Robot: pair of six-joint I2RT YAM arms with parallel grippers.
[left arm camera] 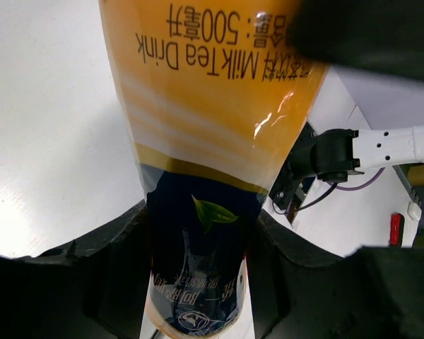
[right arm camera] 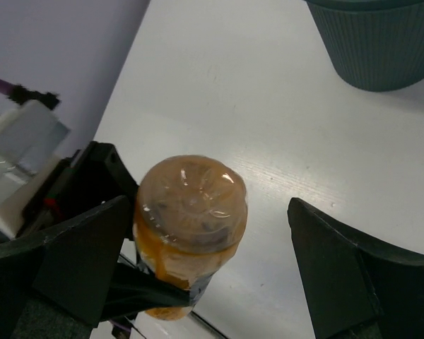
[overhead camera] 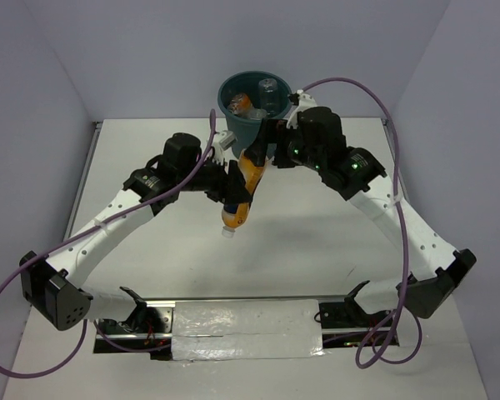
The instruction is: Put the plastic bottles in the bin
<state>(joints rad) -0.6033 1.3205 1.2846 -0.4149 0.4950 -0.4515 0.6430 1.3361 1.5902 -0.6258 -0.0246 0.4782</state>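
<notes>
The left end effector was pinched on the big orange bottle, one finger on each side of its dark blue label. The bottle hung tilted in the air just in front of the bin, its white cap pointing down and away from the bin and its base raised toward the bin's near wall.

The right end effector stood spread wide around that raised base. One finger sat close against the bottle, though I could not tell whether it touched. The other finger was well off to the far side.

From where I stood, both arms leaned in over the tabletop and met just short of the bin. The bin stood at the far edge of the tabletop, behind the two end effectors. Inside it lay a short orange bottle and a clear bottle.
</notes>
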